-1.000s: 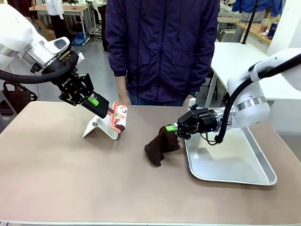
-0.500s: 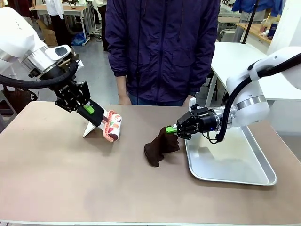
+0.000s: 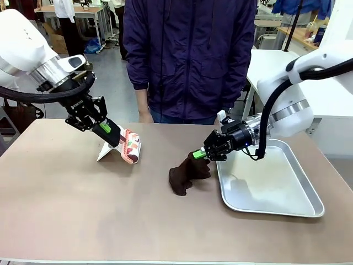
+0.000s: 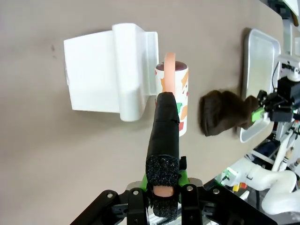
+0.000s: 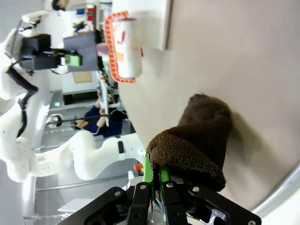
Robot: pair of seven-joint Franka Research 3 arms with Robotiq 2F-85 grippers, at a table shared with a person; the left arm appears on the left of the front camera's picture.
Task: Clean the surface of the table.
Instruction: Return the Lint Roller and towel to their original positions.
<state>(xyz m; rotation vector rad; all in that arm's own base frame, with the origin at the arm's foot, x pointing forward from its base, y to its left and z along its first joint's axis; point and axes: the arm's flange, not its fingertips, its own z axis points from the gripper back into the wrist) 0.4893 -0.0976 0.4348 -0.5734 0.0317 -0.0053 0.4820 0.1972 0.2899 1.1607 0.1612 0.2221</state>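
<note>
The brownish-tan table (image 3: 110, 210) spreads across the front view. My left gripper (image 3: 105, 128) is shut on the pink handle (image 4: 163, 136) of a lint roller (image 3: 131, 147). Its patterned roll (image 4: 176, 101) hangs at the table top, beside a white stand (image 3: 110, 150). My right gripper (image 3: 202, 153) is shut on the upper end of a dark brown cloth (image 3: 186, 172). The cloth's lower end rests bunched on the table, just left of the tray. In the right wrist view the cloth (image 5: 199, 140) drapes over my gripper (image 5: 157, 180).
A silver metal tray (image 3: 276, 187) lies at the right of the table, under my right arm. A person (image 3: 190, 55) in a dark jacket stands at the far edge, one hand (image 3: 145, 117) touching it. White-topped tables stand behind.
My left gripper has swung the lint roller down and left, close to the white stand. My right arm's wrist has shifted slightly; the brown cloth stays put.
</note>
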